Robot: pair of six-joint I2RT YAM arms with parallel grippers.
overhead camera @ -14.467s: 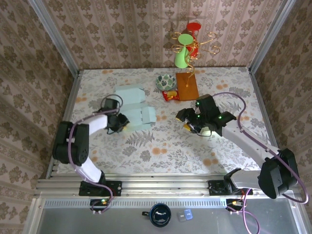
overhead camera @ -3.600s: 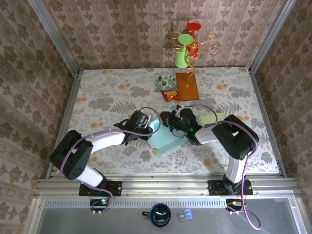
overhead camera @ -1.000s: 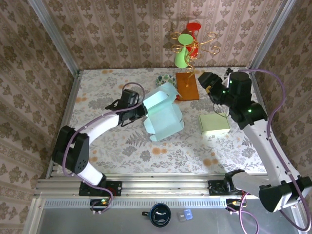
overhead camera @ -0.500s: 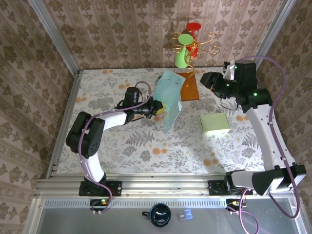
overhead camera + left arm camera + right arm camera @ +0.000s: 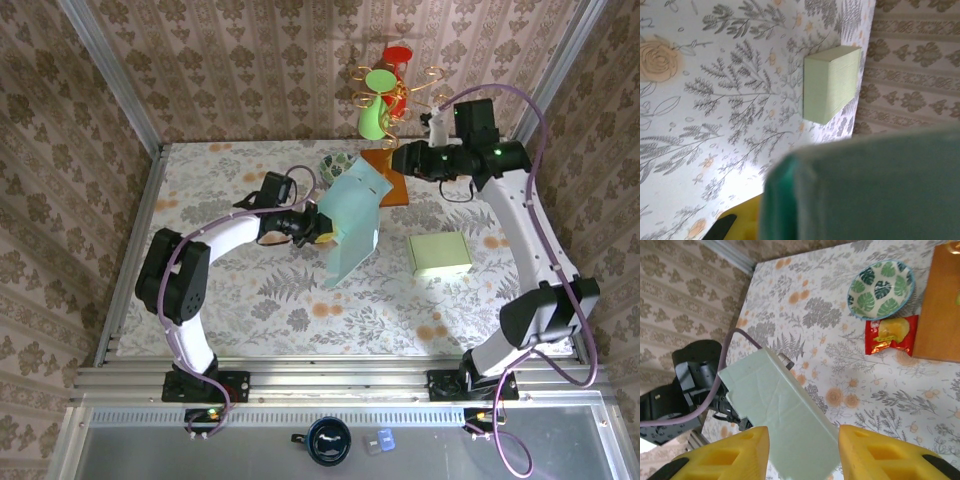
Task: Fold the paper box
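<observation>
Now raising teal paper box [image 5: 352, 213] on edge over worktop [image 5: 250, 290], clamped in left claw [image 5: 322, 228]. Swinging right claw [image 5: 403, 160] in above it, fingers apart, empty. Probably setting up two-handed fold. Leaving green box [image 5: 440, 255] aside.

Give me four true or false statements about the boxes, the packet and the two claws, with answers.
1. The left claw grips the teal box. True.
2. The green box sits in the bowl. False: it lies on the table, apart from the bowl.
3. The right claw holds the packet. False: that claw is open and empty; the packet lies on the table.
4. The packet lies beside the board. True.
</observation>
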